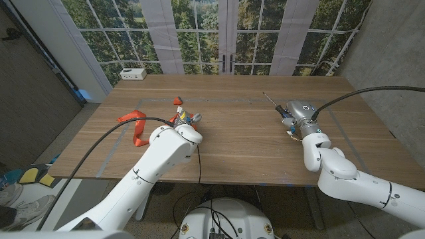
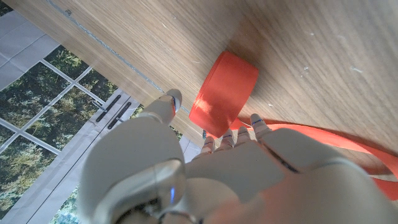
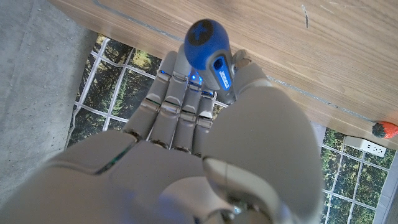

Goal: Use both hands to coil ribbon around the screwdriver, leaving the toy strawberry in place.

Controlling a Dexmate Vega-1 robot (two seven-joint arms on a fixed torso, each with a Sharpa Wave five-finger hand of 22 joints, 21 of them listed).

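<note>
Head view: right hand (image 1: 297, 114) wrapped around blue-handled metal screwdriver (image 1: 276, 108), shaft pointing away. Left hand (image 1: 184, 121) at end of orange fabric ribbon (image 1: 135, 123), grip unclear. Small red toy strawberry (image 1: 177, 101) just beyond.

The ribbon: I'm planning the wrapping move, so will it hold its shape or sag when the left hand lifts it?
Probably floppy: the ribbon lies on the table in loose bends, and the left wrist view shows a wound roll. It looks thin and flat, so likely light. Lifted by the left hand, its free end would probably trail.
</note>
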